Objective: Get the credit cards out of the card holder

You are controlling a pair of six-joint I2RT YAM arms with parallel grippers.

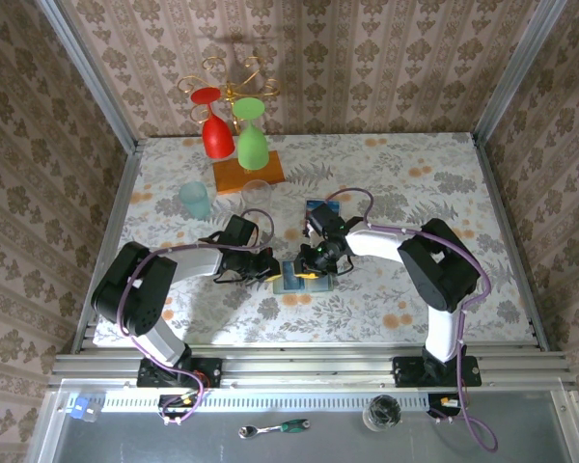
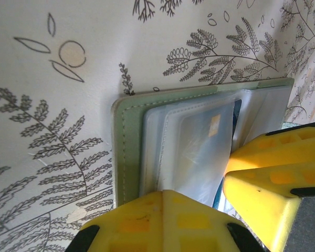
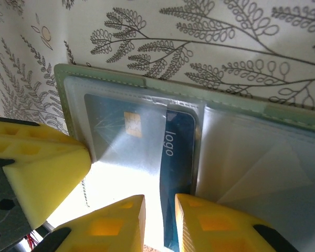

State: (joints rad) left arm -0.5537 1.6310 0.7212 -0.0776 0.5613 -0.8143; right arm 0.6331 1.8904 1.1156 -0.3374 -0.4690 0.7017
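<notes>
Nearest us, on the metal ledge in front of the arm bases, we are seeing a ratchet wrench (image 1: 270, 427) and a small glass (image 1: 381, 413). Past the rail, the 2 arms are reaching inward and meeting over the card holder (image 1: 294, 277), which is lying open and flat on the flowered tablecloth (image 1: 415, 174), in the table's near half.

The left gripper (image 2: 165, 202) is showing its fingers pressed together, tips over the holder's edge and its clear pocket panel; we cannot tell whether any plastic is caught between them. The right gripper (image 3: 160, 199) is showing its jaws slightly apart, with the near end of the blue card (image 3: 179, 147) lying between them; that card is sitting by the holder's fold and seems partway out of its pocket; whether it is actually being pinched, we cannot tell. The card's chip side (image 3: 115, 131) is sitting inside its clear pocket.

Farther off, a teal cup (image 1: 195, 200) and a clear glass (image 1: 258, 190) are standing; at the back, 1 red glass (image 1: 216, 130) and 1 green glass (image 1: 252, 143) are hanging upside down over a wooden base (image 1: 248, 175).
</notes>
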